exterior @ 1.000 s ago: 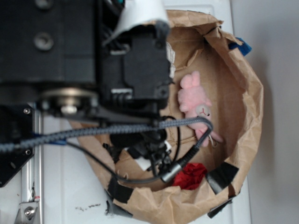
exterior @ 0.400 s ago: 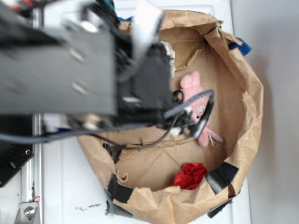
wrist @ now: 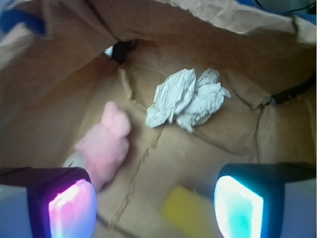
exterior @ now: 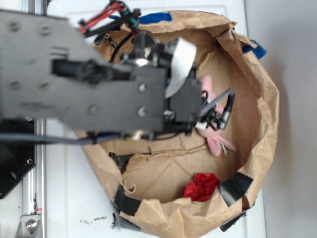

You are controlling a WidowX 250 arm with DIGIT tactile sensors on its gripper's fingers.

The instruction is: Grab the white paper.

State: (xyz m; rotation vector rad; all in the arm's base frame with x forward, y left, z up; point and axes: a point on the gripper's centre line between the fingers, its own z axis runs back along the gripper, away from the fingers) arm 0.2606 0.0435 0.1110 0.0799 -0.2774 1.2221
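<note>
Gripper (wrist: 156, 203) parted; white paper (wrist: 186, 99) lies diagonally.

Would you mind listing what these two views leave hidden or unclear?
- White paper: clear in the wrist view, hidden behind the arm in the exterior view.
- Bunny: mostly covered by the arm in the exterior view, blurred in the wrist view.
- Yellow thing: blurred at the wrist view's lower edge.
- Gripper: fingers apart, cut off by the wrist view's lower edge.
</note>
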